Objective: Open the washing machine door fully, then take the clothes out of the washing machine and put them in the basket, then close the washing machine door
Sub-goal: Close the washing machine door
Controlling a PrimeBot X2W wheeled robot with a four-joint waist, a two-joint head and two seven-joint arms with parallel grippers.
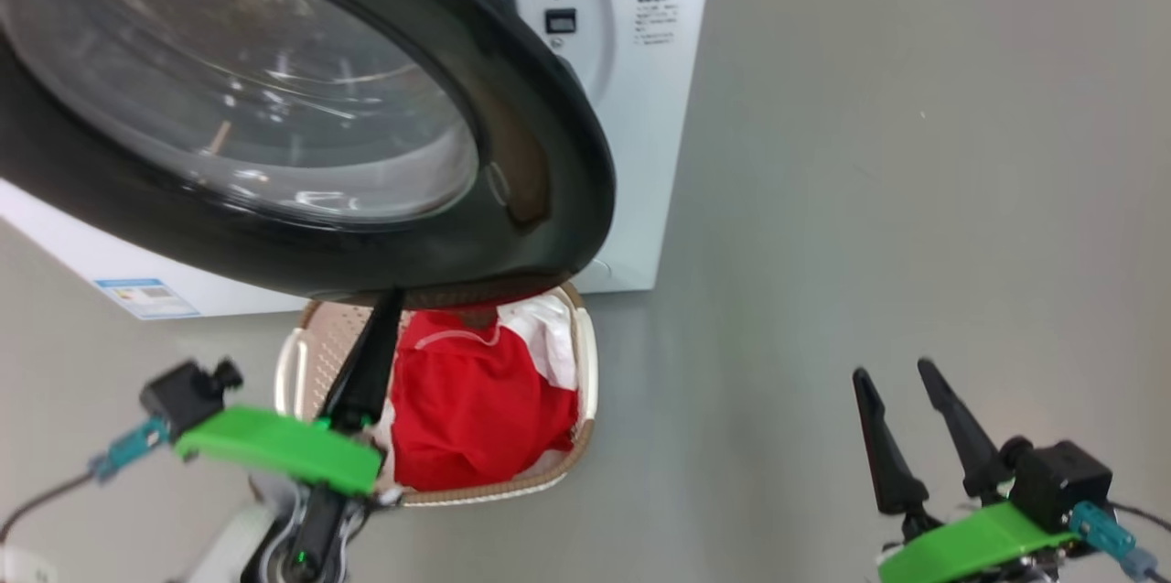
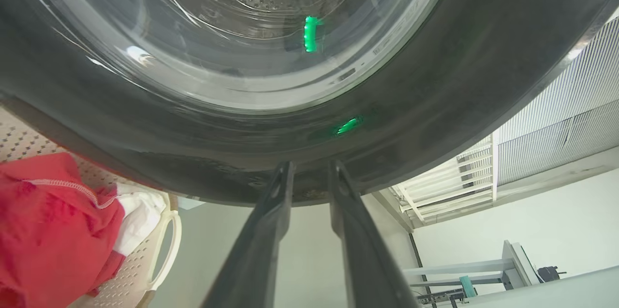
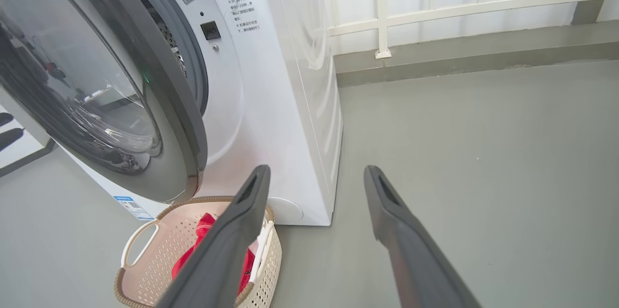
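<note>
Head view: basket (image 1: 590, 363) holds the red and white clothes (image 1: 476, 409); left gripper (image 2: 312, 165) slightly parted, right gripper (image 1: 893, 370) spread wide.

Washing machine door (image 1: 540, 180) half-open, overhangs far rim of basket (image 1: 585, 354). Narrow gap between door and washing machine (image 1: 640, 107) front. Left gripper (image 2: 312, 168) tips at door's lower rim, possibly touching, view unclear. Near half of basket reachable from above, clothes (image 1: 467, 409) heaped inside. Floor (image 1: 869, 199) right of machine open; right gripper (image 1: 893, 370) has free room all round.
</note>
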